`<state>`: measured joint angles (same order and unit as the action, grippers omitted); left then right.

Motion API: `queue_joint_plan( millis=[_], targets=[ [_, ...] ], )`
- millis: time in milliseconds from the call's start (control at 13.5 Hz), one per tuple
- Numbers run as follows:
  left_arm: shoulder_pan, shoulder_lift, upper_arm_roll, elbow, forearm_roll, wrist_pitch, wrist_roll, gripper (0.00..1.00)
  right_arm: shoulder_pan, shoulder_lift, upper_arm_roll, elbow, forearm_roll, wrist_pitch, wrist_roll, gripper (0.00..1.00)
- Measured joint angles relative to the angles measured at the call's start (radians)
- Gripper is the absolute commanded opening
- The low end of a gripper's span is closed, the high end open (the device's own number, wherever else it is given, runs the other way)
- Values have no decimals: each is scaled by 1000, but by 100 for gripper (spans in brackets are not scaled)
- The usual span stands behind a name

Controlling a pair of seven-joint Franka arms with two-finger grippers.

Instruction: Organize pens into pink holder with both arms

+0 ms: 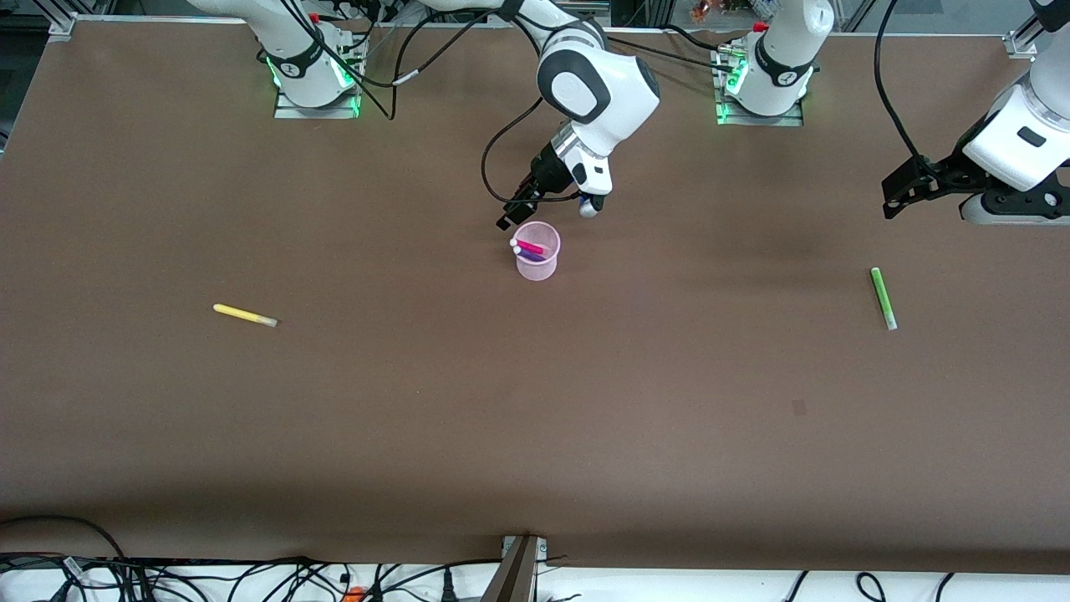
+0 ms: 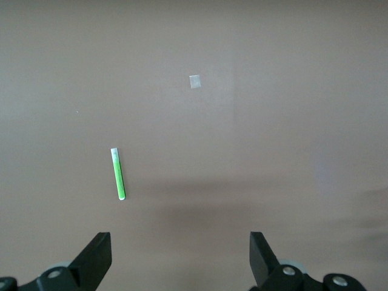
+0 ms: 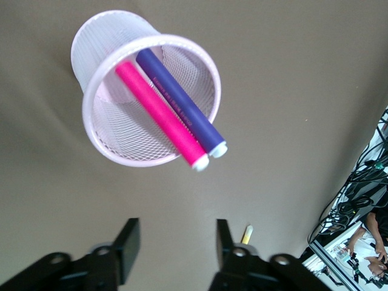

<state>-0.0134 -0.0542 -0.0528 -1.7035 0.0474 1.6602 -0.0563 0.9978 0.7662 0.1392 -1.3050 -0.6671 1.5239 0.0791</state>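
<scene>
Both jaws spread, empty: right gripper [image 1: 512,213] over pink holder [image 1: 537,260] w/ 2 pens, left gripper [image 1: 901,191] over bare table.

Four pens total — one magenta-pink [image 1: 530,246] and one purple [image 1: 532,256] in the cup, one yellow [image 1: 244,315] and one green [image 1: 883,298] flat on the table. One pink holder [image 1: 537,262]. Two arms, so two grippers — left gripper [image 1: 893,201], right gripper [image 1: 510,213].
</scene>
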Motion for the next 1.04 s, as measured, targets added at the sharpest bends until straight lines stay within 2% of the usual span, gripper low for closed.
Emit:
queue_joint_plan(
  millis=[222,444,593,815,1037],
  targets=[
    [0,0,0,0,0,0,-1,100,0,-1,-3,54,-1,-9,-1,99],
    [-1,1,-8,1,-1,0,-2,100,-33,-18,-20,156,22,-88,-22,99],
    [-1,1,-17,1,-1,0,-6,100,-130,-82,-30,207,128,-109,-50,99],
    [-2,1,-19,2,-1,0,-8,100,-352,-231,-35,223,310,-114,-86,99],
    [-2,1,-27,2,-1,0,-8,100,-532,-327,-39,221,376,-125,-98,99]
  ],
)
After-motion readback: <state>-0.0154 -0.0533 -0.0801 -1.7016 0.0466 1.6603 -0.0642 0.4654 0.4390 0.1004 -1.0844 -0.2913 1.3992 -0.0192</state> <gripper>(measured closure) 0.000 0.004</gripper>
